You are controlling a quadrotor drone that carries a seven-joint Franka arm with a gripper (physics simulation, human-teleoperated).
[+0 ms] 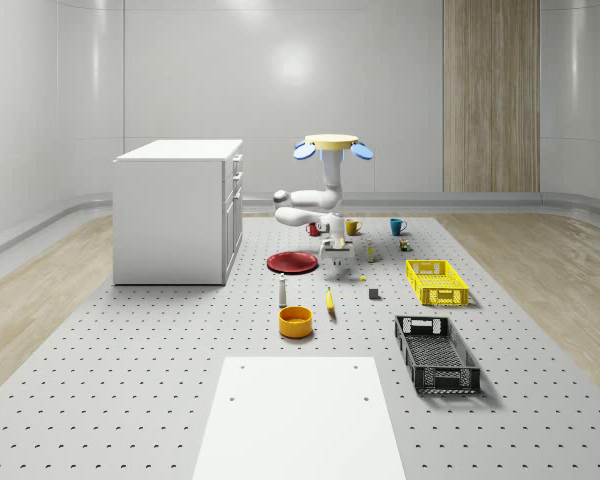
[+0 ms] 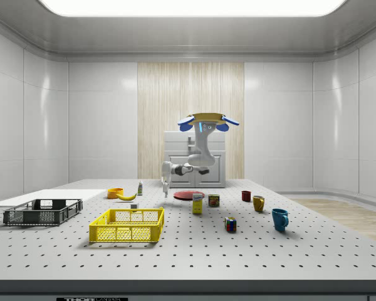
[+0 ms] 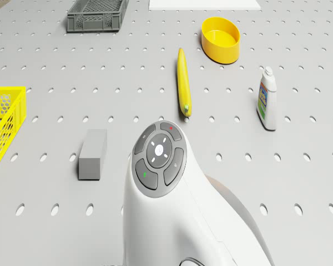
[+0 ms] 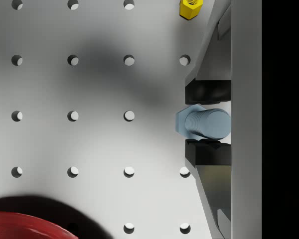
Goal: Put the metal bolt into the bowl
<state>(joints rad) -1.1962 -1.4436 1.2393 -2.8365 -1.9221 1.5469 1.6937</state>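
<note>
Gripper [image 4: 208, 117] clamping metal bolt [image 4: 202, 123] between both black pads [image 4: 209, 152], jaws narrowed to bolt's shank width, bolt lifted off perforated table [image 4: 89, 89]. Drone [image 1: 332, 146] hovering above table's middle, beside red plate [image 1: 292, 262], arm reaching down. Yellow bowl [image 1: 295, 321] sitting well apart from held bolt, nearer camera in whole-scene view, banana [image 3: 182, 81] and bottle [image 3: 267, 100] lying between.
</note>
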